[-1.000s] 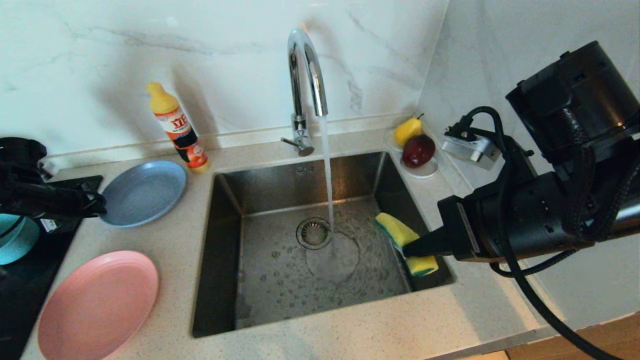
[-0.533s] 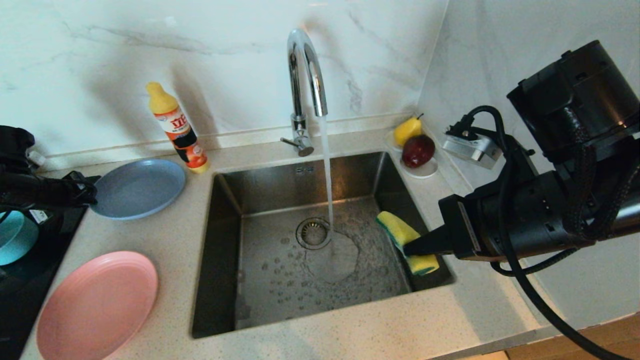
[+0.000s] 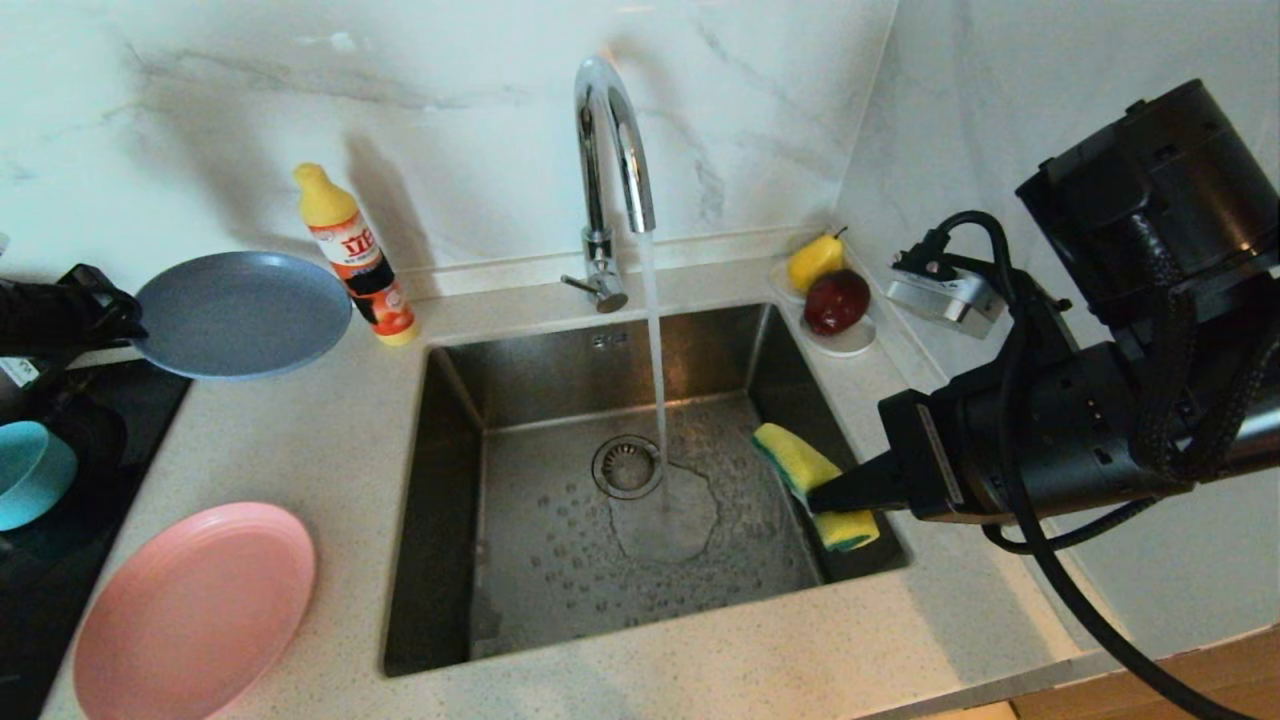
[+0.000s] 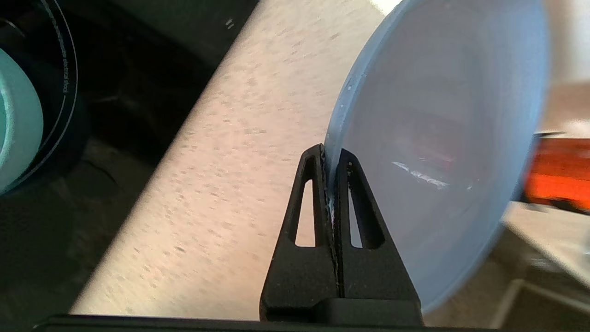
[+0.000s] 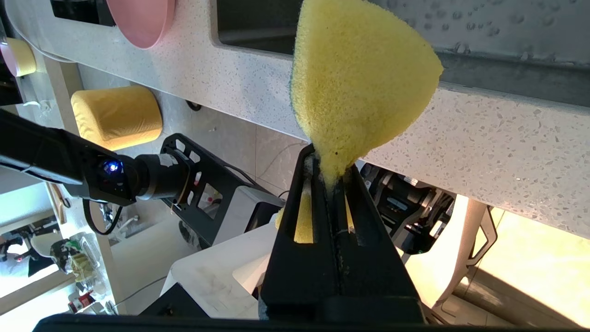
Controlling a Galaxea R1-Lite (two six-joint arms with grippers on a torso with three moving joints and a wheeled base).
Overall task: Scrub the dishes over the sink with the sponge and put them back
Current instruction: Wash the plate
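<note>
Holding the blue plate (image 3: 240,312) by its rim in the left gripper (image 4: 331,159), jaws closed on the edge, clear of the counter (image 3: 300,440) and above its back-left part, well left of the sink (image 3: 620,480). Clamping the sponge (image 3: 812,486) in the right gripper (image 3: 822,497), jaws shut on its pinched middle, just inside the sink's right wall, beside the water running from the tap (image 3: 610,170). Judged as the carry step for the first dish: plate lifted, not yet over the basin, scrubbing not begun. Next, probably, bringing the plate across to the basin near the stream and meeting it with the sponge, face tilted toward the scouring side, with care for a thin rim grip that could slip or pivot once wet. Pink plate (image 3: 195,610) resting at the counter's front-left corner; teal bowl (image 3: 30,470) on the dark cooktop (image 3: 150,400) at the left edge. Detergent bottle (image 3: 355,255) at the back edge with an orange label bearing Chinese characters, too small to read surely; fine print ringing the cooktop unreadable.
</note>
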